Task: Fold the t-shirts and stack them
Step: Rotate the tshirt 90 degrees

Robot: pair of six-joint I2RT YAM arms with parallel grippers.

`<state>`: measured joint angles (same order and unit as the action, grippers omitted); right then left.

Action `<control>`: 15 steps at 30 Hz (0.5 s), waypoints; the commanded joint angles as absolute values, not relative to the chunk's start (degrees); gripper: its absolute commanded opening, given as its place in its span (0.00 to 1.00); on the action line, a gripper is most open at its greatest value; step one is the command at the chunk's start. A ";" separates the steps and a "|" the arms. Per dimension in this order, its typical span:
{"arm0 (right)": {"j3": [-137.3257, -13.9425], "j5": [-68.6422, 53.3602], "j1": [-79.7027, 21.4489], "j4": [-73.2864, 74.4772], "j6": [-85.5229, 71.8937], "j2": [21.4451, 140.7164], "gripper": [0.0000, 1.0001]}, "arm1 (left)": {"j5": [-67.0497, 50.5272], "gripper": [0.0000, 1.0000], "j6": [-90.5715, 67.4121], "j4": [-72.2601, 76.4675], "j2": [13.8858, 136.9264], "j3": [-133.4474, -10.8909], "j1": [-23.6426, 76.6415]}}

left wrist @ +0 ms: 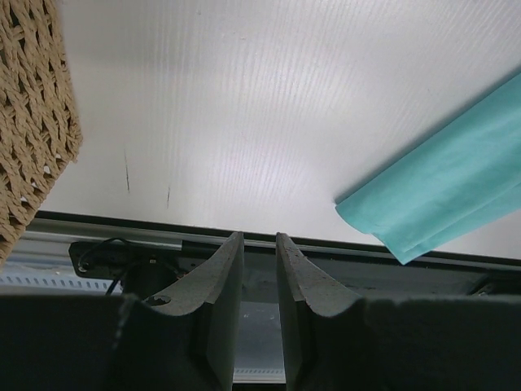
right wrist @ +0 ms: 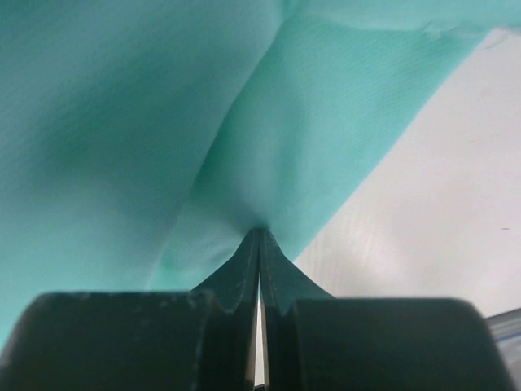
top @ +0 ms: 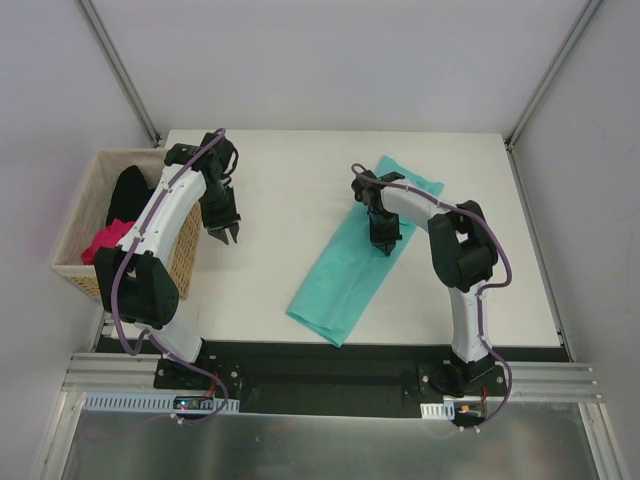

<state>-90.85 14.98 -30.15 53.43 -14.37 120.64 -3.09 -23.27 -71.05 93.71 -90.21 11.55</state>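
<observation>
— What did we find at the far left?
— We found the wicker basket point(top: 78, 210) against the bench's point(top: 280, 190) left edge. The black t-shirt point(top: 128, 195) was bunched at its far end and the pink t-shirt point(top: 105, 242) lay crumpled at its near end, neither of them folded.
— And the left pincer point(top: 226, 232)?
— It hung over bare bench just beside the basket. Its jaws were parted by a narrow gap and held nothing.
— Where was the teal t-shirt point(top: 345, 280)?
— We saw it right of centre, folded into a long smooth strip. It lay flat on the bench, slanting from near left to far right.
— And the right pincer point(top: 384, 243)?
— It was down on the strip, a little past its middle. Its jaws were closed tight on nothing, the tips against the teal cloth, and in the wrist view creases ran out from the tips.
</observation>
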 commanded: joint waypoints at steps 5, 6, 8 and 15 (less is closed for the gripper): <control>-99.05 28.30 -28.74 58.71 -8.70 121.73 0.01 | -3.78 0.22 -22.15 -73.04 92.64 -90.79 11.51; -99.57 28.74 -28.65 59.15 -8.70 120.68 0.01 | -3.69 0.22 -22.15 -72.95 92.55 -90.70 11.51; -101.06 28.74 -28.74 59.67 -8.96 119.28 0.01 | -3.43 0.22 -22.24 -72.95 92.55 -90.70 11.51; -109.06 32.61 -26.81 60.82 -7.30 115.75 0.01 | -4.04 0.22 -21.89 -72.60 94.65 -92.72 11.60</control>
